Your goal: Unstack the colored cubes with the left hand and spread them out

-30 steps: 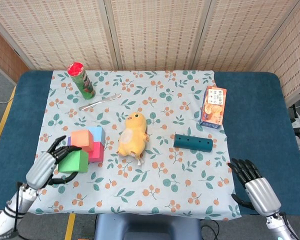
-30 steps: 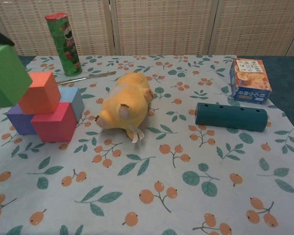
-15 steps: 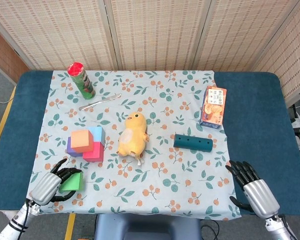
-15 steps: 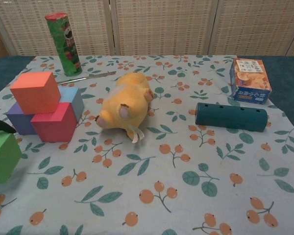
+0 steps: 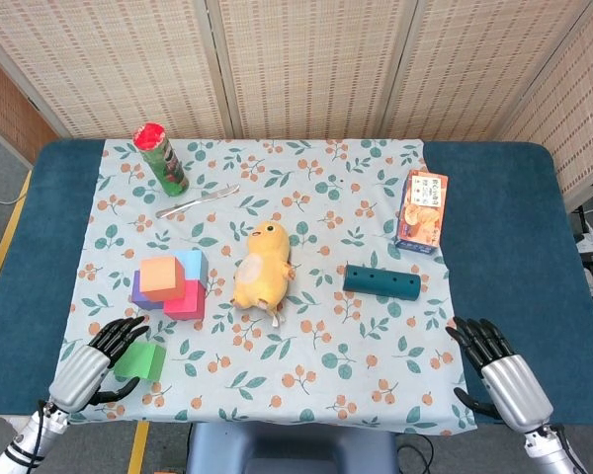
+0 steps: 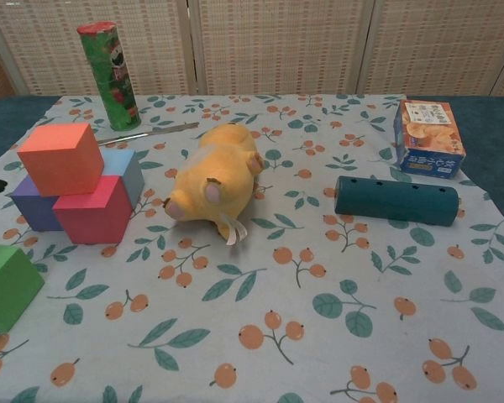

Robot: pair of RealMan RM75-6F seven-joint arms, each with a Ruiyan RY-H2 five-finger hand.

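Since 0.5 s ago the left hand (image 5: 91,359) has let go of the green cube (image 5: 143,361) & slid a bit outward; cube now sits alone on the cloth (image 5: 376,395), fingers spread apart, tips just behind its far side, thumb tip at its near side, palm tilted toward the table edge. In chest view only a dark fingertip shows at the left edge. Right hand (image 5: 502,371) rests past the cloth's near right corner, fingers splayed, holding nothing, same spot as before. Count: 5 cubes total – 1 green cube near & left of the stack, 4 in the stack: orange cube (image 5: 159,277) on top, over the purple cube (image 5: 141,293), pink cube (image 5: 187,300) & blue cube (image 5: 192,265) at table lvl. Green cube lies flat, faces roughly square w/ the stack; no long axis to speak of. Also 1 yellow plush (image 5: 262,274) right of the stack, 1 teal cylinder (image 5: 381,282) further right, 1 snack box (image 5: 421,211), 1 chips can (image 5: 160,158) & 1 knife (image 5: 198,200) behind the stack.
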